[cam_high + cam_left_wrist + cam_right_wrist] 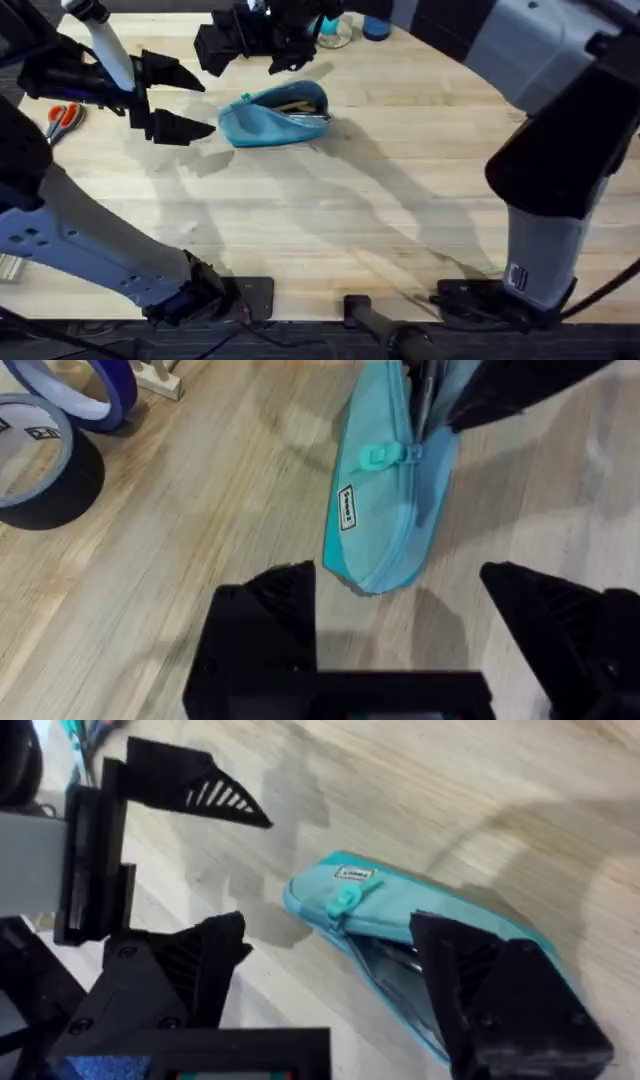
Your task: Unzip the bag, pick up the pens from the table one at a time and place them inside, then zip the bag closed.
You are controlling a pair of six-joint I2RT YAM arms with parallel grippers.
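The bag (275, 115) lay on the wooden surface (350, 220) toward the far side, a little left of the middle in the overhead view. Its long axis ran roughly left to right across the surface, the left end sitting slightly nearer the arms' bases and the right end angled a bit away. The zipper opening gaped along the top edge near the right end, and pale and dark slim shapes showed inside the mouth; whether these were the pens could not be told for certain. In the left wrist view the zipper pull (385, 455) lay on the upper face of the bag, near a small white label (346, 507), with the closed, rounded end pointing toward that camera.

The left gripper (170, 98) hovered just to the left of the bag's closed end, its black fingers (180, 127) spread wide and holding nothing, not touching the fabric. The right gripper (255, 48) hung over the far side of the bag, toward the closed end; its fingers (500, 990) were also spread apart, one of them over the bag's open mouth in its own wrist view, and I could not tell whether it touched the fabric.

Orange-handled scissors (62, 118) lay near the left edge. Rolls of tape (45, 455) rested well apart from the bag.
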